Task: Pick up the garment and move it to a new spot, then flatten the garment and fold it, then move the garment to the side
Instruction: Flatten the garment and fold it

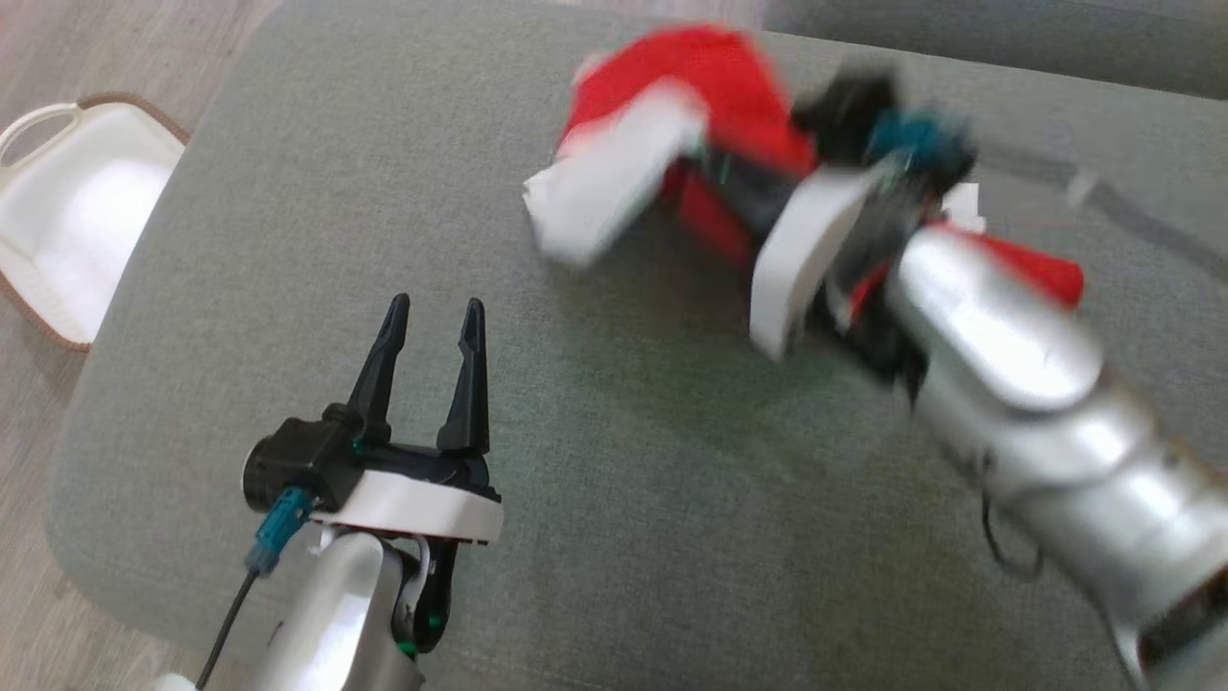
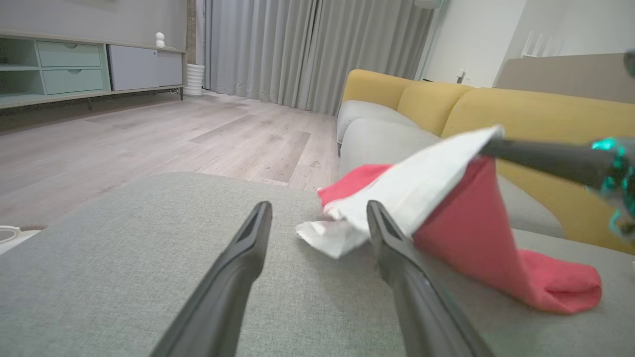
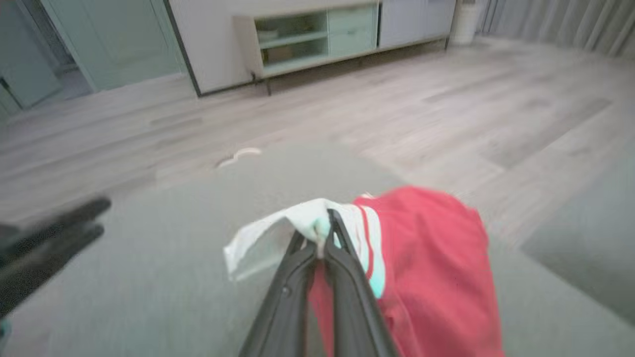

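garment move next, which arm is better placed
Right: the right jaws are shut on the garment at its white edge, held up off the cushion; left jaws stand open, short of it.

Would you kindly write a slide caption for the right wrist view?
Right gripper shut on the white edge of the red-and-white garment, over the grey cushion.

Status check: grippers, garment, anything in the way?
Right gripper shut on garment, white edge raised, rest on grey cushion. Left gripper open, empty. Basket on floor, off left.
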Available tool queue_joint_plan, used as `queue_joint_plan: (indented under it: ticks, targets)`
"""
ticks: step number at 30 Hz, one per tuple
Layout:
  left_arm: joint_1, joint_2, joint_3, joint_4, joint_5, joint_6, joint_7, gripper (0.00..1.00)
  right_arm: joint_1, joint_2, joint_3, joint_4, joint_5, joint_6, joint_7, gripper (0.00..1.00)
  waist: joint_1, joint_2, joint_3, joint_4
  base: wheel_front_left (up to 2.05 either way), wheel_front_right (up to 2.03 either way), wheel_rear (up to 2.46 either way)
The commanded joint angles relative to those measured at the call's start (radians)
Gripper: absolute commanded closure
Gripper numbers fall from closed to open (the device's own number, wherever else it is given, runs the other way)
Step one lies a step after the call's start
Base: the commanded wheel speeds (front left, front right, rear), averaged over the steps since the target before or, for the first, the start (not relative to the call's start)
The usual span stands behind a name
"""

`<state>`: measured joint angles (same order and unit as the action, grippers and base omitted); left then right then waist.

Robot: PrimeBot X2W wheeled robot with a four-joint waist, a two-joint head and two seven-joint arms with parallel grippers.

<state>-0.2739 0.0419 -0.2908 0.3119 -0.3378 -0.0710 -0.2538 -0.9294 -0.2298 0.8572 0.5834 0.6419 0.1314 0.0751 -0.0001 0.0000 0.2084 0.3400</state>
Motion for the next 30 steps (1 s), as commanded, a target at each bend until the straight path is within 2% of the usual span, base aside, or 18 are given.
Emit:
queue_joint_plan:
  ticks: [1, 2, 3, 7, 11, 16, 20, 23, 27, 30]
  targets:
    - [-0.007, 0.008, 0.037, -0.029, 0.009, -0.002, -0.008, 0.00, 0.048, -0.013, 0.025, -0.053, 0.003, -0.001, 0.023, 1.00, 0.0001, 0.0000, 0.000, -0.005, 0.00, 0.00, 0.00]
    - [-0.007, 0.008, 0.037, -0.028, 0.010, -0.003, -0.008, 0.00, 0.066, -0.026, 0.037, -0.067, -0.004, -0.001, 0.029, 0.92, 0.0001, 0.0000, 0.000, -0.007, 0.00, 0.00, 0.00]
    - [-0.007, 0.008, 0.037, -0.027, 0.010, -0.004, -0.008, 0.00, 0.083, -0.035, 0.043, -0.077, -0.007, -0.001, 0.032, 0.00, 0.0001, 0.0000, 0.001, -0.008, 0.00, 0.00, 0.00]
    - [-0.011, 0.008, 0.038, -0.028, 0.014, -0.006, -0.008, 0.00, 0.113, -0.048, 0.032, -0.099, -0.007, -0.001, 0.028, 0.00, 0.0001, 0.0000, 0.002, -0.015, 0.00, 0.00, 0.00]
    - [-0.015, 0.008, 0.059, -0.028, 0.032, -0.008, -0.008, 0.00, 0.123, -0.059, -0.027, -0.119, -0.020, -0.001, 0.001, 0.00, 0.0001, 0.0000, -0.009, -0.041, 0.00, 0.00, 0.00]
    - [-0.012, 0.009, 0.092, -0.032, 0.053, -0.015, -0.008, 0.00, 0.153, -0.076, -0.143, -0.141, -0.082, -0.001, -0.051, 0.00, 0.0001, 0.0000, -0.036, -0.095, 0.00, 0.00, 0.00]
    - [-0.005, 0.009, 0.116, -0.042, 0.068, -0.020, -0.008, 0.00, 0.249, -0.079, -0.297, -0.178, -0.224, -0.001, -0.142, 0.00, 0.0001, 0.0000, -0.060, -0.160, 0.00, 0.00, 0.00]
    - [0.004, 0.009, 0.126, -0.049, 0.076, -0.021, -0.008, 0.00, 0.352, -0.041, -0.427, -0.209, -0.327, -0.001, -0.205, 0.00, 0.0001, 0.0000, -0.072, -0.196, 0.00, 0.00, 0.00]
    - [0.019, 0.009, 0.132, -0.053, 0.084, -0.023, -0.008, 0.00, 0.522, 0.063, -0.583, -0.263, -0.426, -0.001, -0.259, 0.00, 0.0001, 0.0000, -0.083, -0.230, 0.00, 0.00, 0.00]
    - [0.031, 0.009, 0.137, -0.056, 0.089, -0.024, -0.008, 0.00, 0.633, 0.124, -0.645, -0.295, -0.492, -0.001, -0.278, 0.00, 0.0001, 0.0000, -0.088, -0.248, 0.00, 0.00, 0.00]
